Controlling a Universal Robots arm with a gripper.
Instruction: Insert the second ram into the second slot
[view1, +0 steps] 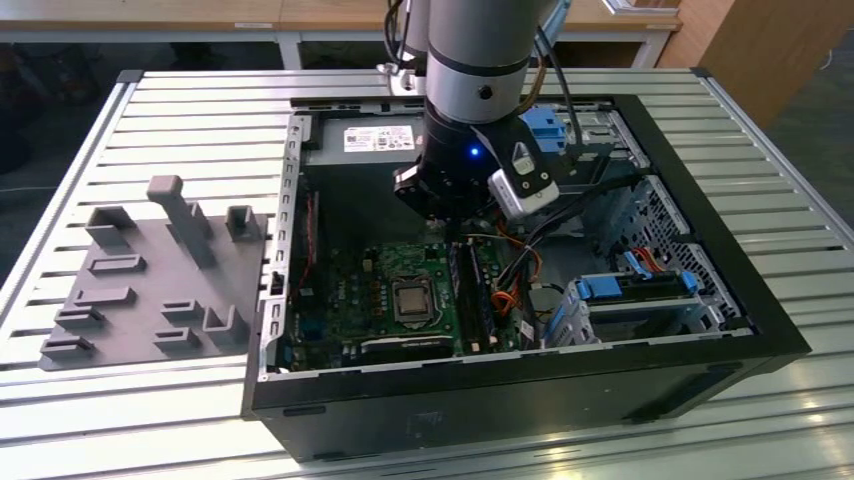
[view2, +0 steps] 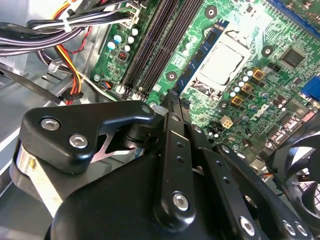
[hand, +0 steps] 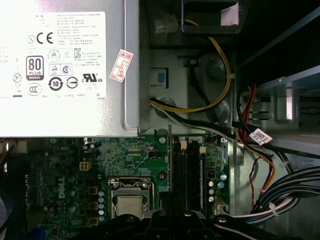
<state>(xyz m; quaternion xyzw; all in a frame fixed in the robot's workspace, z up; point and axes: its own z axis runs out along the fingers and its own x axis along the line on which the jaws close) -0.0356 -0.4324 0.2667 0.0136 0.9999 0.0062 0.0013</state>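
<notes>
my gripper (view2: 169, 102) hangs low inside the open black steel computer case (view1: 747, 300), over the upper end of the green motherboard (hand: 135, 155). in the second wrist view its black fingers (view2: 170, 150) run in close to each other at the tips. as far as i can judge they are pinching the second ram (hand: 170, 160), a thin flat circuit-board stick. in the first wrist view it shows edge-on as a narrow dark line reaching out from the gripper.

that line runs parallel to the pair of long black memory slots (hand: 189, 170) and sits just beside them, on the side of the square silver processor socket (hand: 130, 205). it is not in either slot. i cannot tell whether one of the slots already carries a stick.

beyond the slots' white latches is the grey metal power supply box with its white label (hand: 65, 75). a bundle of black, yellow and red cables (view2: 60, 30) crowds the slots' other side. outside the case, on the exterior view's left, a grey moulded fixture plate (view1: 147, 270) lies on the slatted aluminium table (view1: 174, 100).

i read this as the alignment step: stick carried in, insertion not yet done. seating it calls for the edge squared directly over the second slot, clear of the cables, then a straight, even press.
</notes>
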